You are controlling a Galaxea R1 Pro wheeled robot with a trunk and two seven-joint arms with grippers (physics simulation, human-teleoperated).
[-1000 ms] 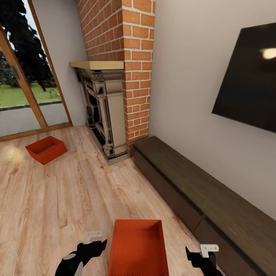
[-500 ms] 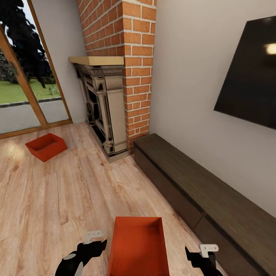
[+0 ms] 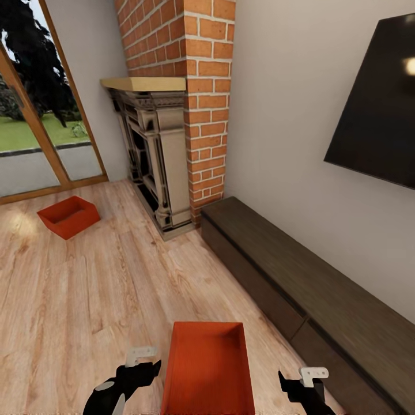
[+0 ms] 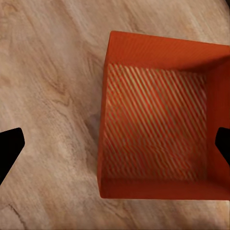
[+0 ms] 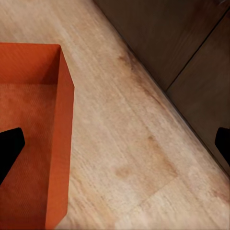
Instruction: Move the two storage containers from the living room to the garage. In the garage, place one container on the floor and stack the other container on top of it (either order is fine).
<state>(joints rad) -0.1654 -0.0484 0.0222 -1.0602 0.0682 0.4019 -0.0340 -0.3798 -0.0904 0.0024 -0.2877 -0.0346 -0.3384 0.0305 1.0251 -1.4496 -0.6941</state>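
**Two bins still in the living room, nothing gripped yet**

Two orange-red open-top bins are what you are after, and both sit on the light wood plank floor (image 3: pixel 86 300) of the living room, so by my reading you are at the very first step: the pick-up.

Largest first. Beyond both grippers, the red brick fireplace column (image 3: pixel 202 104) rises ahead, and the long dark wood low cabinet (image 3: pixel 300 288) runs along the wall outside your right jaws. A black wall-mounted screen (image 3: pixel 374 109) hangs above it.

The nearer orange-red rectangular bin (image 3: pixel 207 369) lies between your two grippers, empty and upright. In the left wrist view it (image 4: pixel 160 117) sits towards one fingertip, with bare planks under the other. In the right wrist view its wall (image 5: pixel 62 139) is just inside one fingertip, the cabinet front (image 5: pixel 182 52) near the other.

The farther orange-red bin (image 3: pixel 69 216) rests well apart, out past your left jaws, near the glass door.

Your left gripper (image 3: pixel 138 369) and right gripper (image 3: pixel 302 383) both stand spread wide and hold nothing; neither touches the bin.

Next, you would likely bring both arms inward and down so the jaws meet the bin's thin side walls, then close. Those walls flare, so expect slipping if you pinch too high.
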